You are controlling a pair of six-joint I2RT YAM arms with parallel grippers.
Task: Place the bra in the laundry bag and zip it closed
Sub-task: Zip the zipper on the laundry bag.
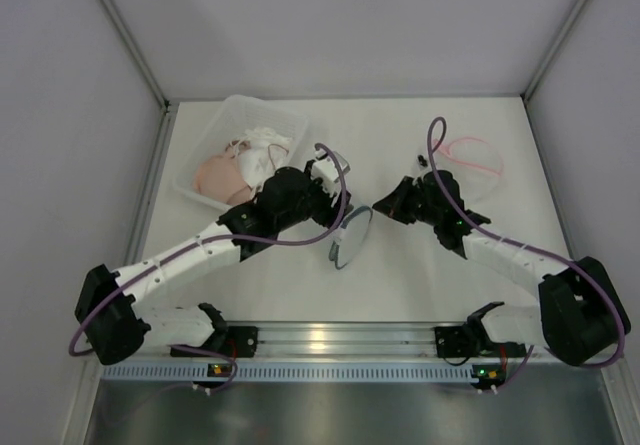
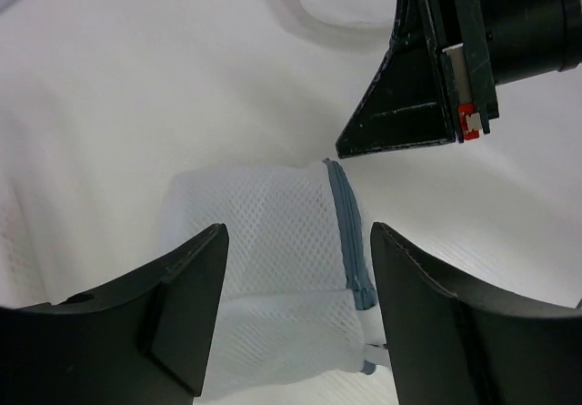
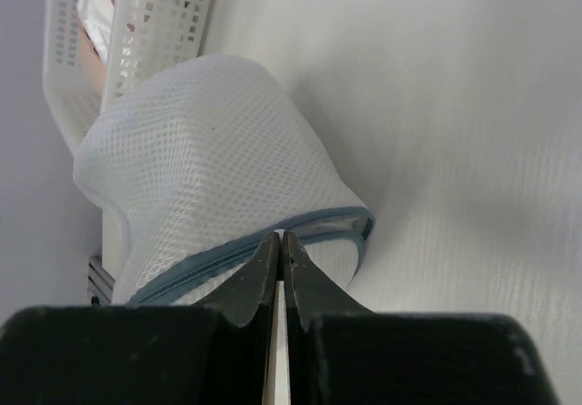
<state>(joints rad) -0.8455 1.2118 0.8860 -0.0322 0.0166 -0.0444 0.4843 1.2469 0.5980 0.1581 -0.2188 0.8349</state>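
The laundry bag (image 1: 350,237) is white mesh with a blue zipper and stands on edge mid-table between the arms. In the left wrist view my left gripper (image 2: 300,278) hangs open just above the bag (image 2: 264,241), a finger on either side and nothing gripped; the zipper slider (image 2: 364,296) sits close to the right finger. My right gripper (image 3: 282,237) is shut, its tips pinching the bag's zipper edge (image 3: 227,255). It also shows in the left wrist view, right gripper (image 2: 409,105), meeting the zipper's far end. A peach bra (image 1: 215,175) lies in the white basket (image 1: 290,123).
The basket at the back left also holds white garments (image 1: 262,150). A white mesh item with pink trim (image 1: 470,157) lies at the back right, behind the right arm. Grey walls close in the table on three sides.
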